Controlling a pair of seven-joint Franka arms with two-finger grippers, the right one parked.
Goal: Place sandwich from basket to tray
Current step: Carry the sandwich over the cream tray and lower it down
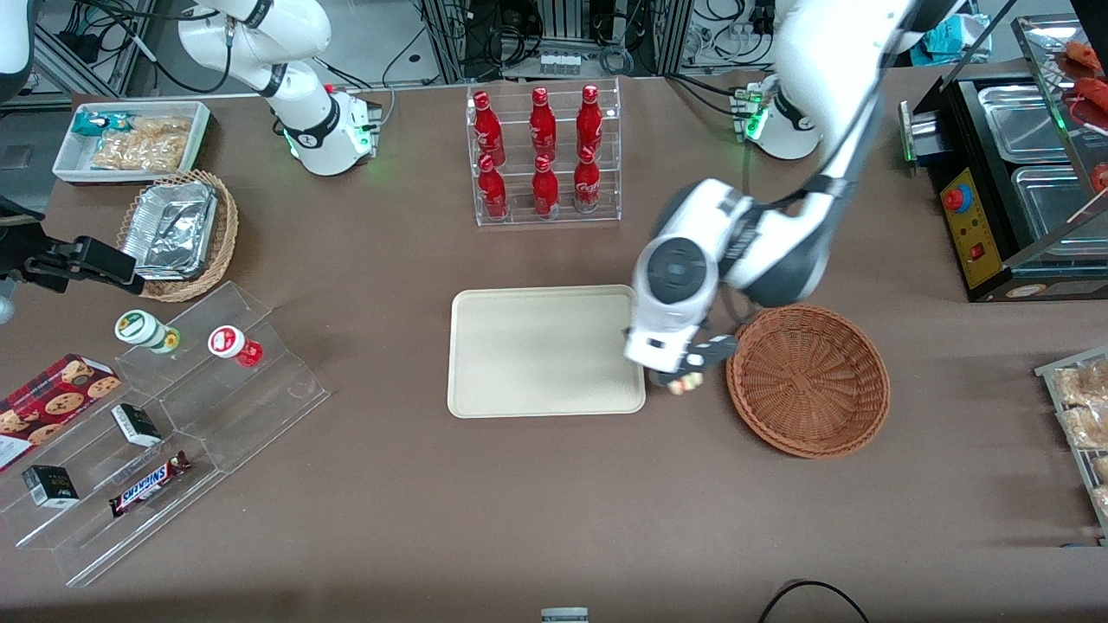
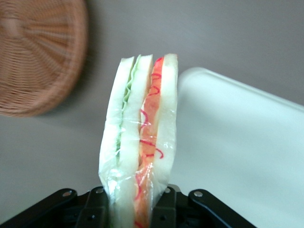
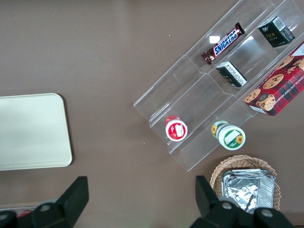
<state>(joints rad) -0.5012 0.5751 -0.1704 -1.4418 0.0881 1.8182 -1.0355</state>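
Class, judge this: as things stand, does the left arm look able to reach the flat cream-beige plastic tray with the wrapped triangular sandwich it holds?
Probably yes. The left gripper, shut on the sandwich, hangs between the reddish-brown wicker basket and the tray, right at the tray's edge, and nothing lies on the tray.

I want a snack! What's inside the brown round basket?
Nothing shows inside the basket, just bare wicker. The hand holds the sandwich between basket and tray.
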